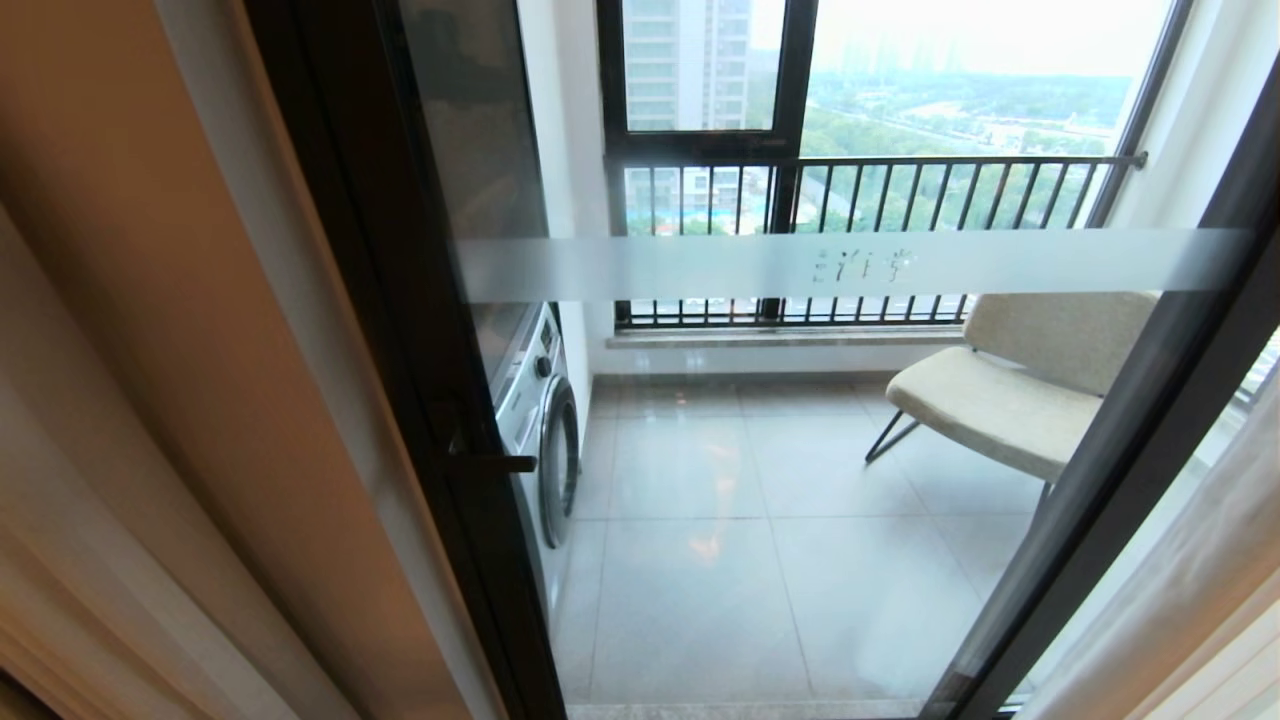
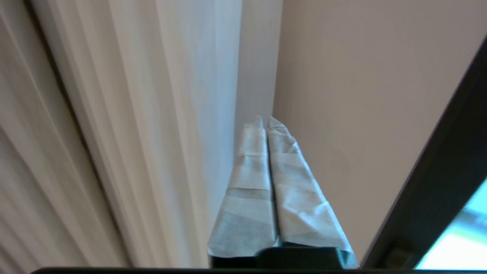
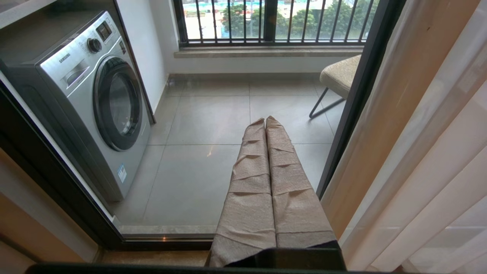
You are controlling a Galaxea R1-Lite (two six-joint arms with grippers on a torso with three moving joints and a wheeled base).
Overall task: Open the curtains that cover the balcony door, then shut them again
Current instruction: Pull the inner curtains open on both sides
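left end effector (image 2: 265, 121): my left one, wrapped fingers (image 2: 247, 182) pressed together, nothing between them; tips sit just beside a pale curtain fold, contact I can't confirm; not in my head view
right end effector (image 3: 265, 121): my right one, fingers (image 3: 291, 182) together, holding nothing, pointing at the door glass low down; also out of my head view
curtains (image 1: 130, 330): drawn apart to both sides; tan folds with a paler layer fill the left of my head view, sheer white layer (image 1: 1190, 590) hangs at the lower right; left wrist view shows pale vertical folds (image 2: 125, 125) next to a plain beige wall (image 2: 373, 95); right wrist view shows tan and sheer folds (image 3: 414, 152) just beside the door frame
door (image 1: 420, 300): uncovered in the middle, dark frame posts on left and right, clear glass shut, frosted band (image 1: 850, 265) with small characters running across, small dark handle (image 1: 495, 462) on the left post
washer (image 3: 87, 99): behind the glass on the left, silver front loader, round door facing across the balcony
floor (image 1: 720, 560): grey glossy tiles beyond the glass
chair (image 1: 1010, 395): beige seat on thin dark legs, right side of balcony, near the far wall
window (image 1: 790, 120): farthest, black frame, barred railing (image 1: 870, 160) across it, trees and towers outside
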